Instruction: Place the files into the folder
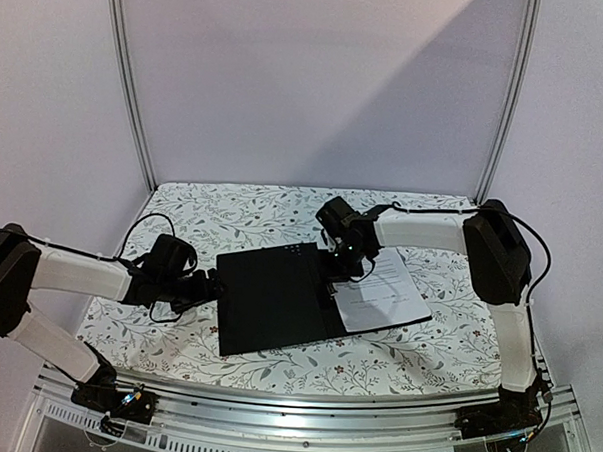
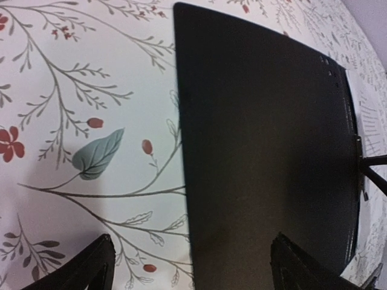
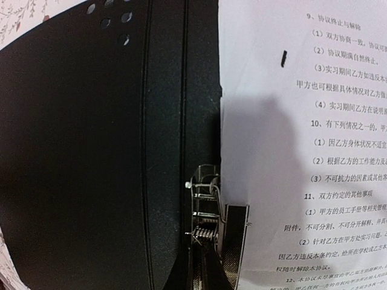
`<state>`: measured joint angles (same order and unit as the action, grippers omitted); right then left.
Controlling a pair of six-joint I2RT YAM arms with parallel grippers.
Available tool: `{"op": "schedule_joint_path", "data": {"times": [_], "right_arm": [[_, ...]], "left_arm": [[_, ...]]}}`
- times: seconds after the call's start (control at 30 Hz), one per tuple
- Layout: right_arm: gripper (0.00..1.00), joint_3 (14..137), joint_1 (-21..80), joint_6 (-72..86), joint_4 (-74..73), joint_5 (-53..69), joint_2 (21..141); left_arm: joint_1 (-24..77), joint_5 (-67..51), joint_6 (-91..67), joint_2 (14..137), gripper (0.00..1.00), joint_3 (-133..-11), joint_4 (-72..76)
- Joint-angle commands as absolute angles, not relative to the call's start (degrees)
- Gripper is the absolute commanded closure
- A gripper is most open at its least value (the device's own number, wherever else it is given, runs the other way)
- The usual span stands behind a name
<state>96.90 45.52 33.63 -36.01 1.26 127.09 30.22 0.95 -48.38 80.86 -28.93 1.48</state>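
A bench [image 1: 182,211] covered in a white cloth printed with leafy twigs and small red flowers sits inside plain pale walls. Metal poles rise at the back corners and an aluminium rail runs along the near edge. Nothing lies between either arm and the work.

The folder [image 1: 273,295] lies open and flat at the bench's centre, its black inside facing up. A printed sheet [image 1: 384,290] of white paper with fine black text lies on its right half, toward 3 o'clock.

The left arm reaches in low from 9 o'clock, forearm nearly level. The left pincer [image 1: 211,280] is at the folder's left edge with its jaws wide apart. In the wrist view one finger [image 2: 91,272] is over the cloth and the other over the black cover, so the edge runs between them. Whether they touch it cannot be told.

The right arm rises from 5 o'clock, bends at a high elbow near 3 o'clock and stretches toward the centre, wrist tipped down. The right pincer [image 1: 342,268] has its jaws closed together, right at the metal clip [image 3: 211,211] beside the folder's spine. The sheet's left edge meets the clip there. The pincer has a grip on the clip.
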Motion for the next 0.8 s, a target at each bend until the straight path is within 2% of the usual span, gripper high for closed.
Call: {"op": "schedule_joint_path", "data": {"times": [0.0, 0.77], "right_arm": [[1.0, 97.6, 45.6, 33.9, -36.0, 3.4, 122.8], [1.0, 96.5, 45.2, 32.9, -36.0, 3.0, 117.0]], "left_arm": [[30.9, -3.1, -46.6, 82.4, 0.1, -29.2, 4.2], [30.2, -10.8, -46.8, 91.4, 0.08, -32.2, 3.8]]}}
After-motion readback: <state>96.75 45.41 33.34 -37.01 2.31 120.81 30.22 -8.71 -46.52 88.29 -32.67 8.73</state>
